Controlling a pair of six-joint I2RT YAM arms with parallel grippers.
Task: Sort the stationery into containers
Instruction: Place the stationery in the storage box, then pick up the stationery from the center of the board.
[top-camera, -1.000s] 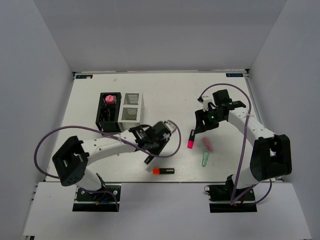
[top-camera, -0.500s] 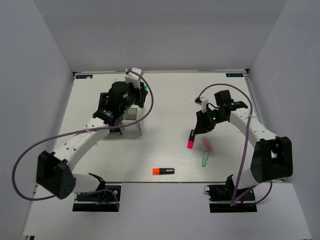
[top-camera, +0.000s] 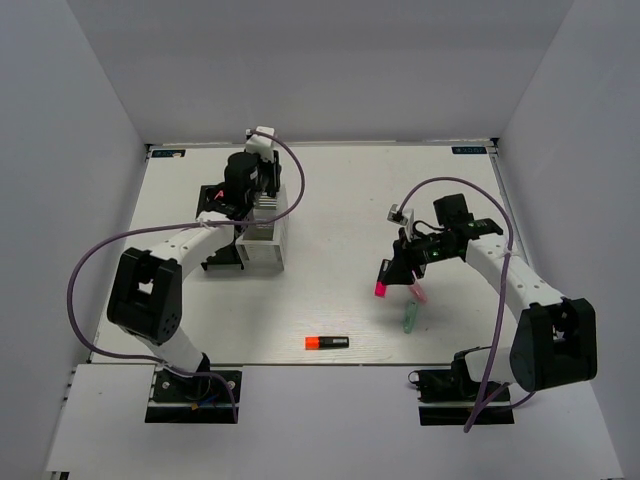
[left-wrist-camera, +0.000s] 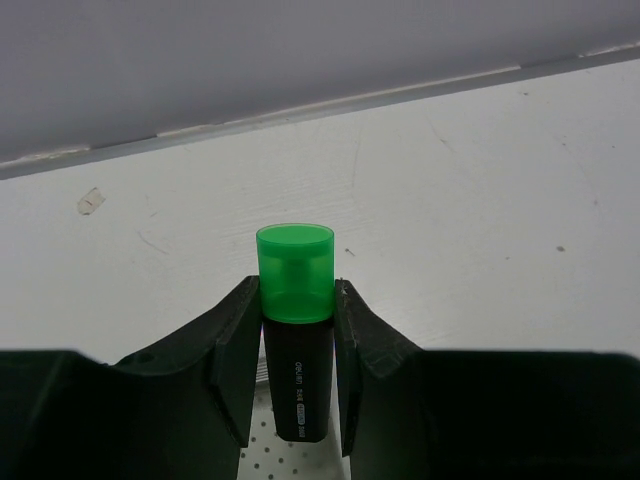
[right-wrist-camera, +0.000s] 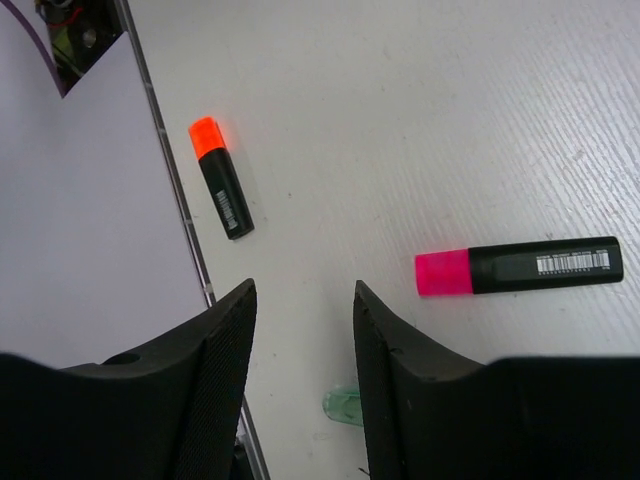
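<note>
You are looking down at the white table (top-camera: 330, 200), which is carrying six things. The black holder (top-camera: 218, 254) and the white holder (top-camera: 263, 246) are standing joined at about 10 o'clock from the table's middle, the black one sitting at the white one's 9 o'clock side. The orange highlighter (top-camera: 327, 342) is lying alone at 6 o'clock, near the front edge, its orange end pointing to 9 o'clock. The pink highlighter (top-camera: 382, 280) is lying at about 4 o'clock, pink end pointing to 6 o'clock. The translucent pink piece (top-camera: 417, 293) is resting just beside it at its 4 o'clock, and the translucent green piece (top-camera: 409, 319) is lying close at that piece's 6 o'clock.
</note>
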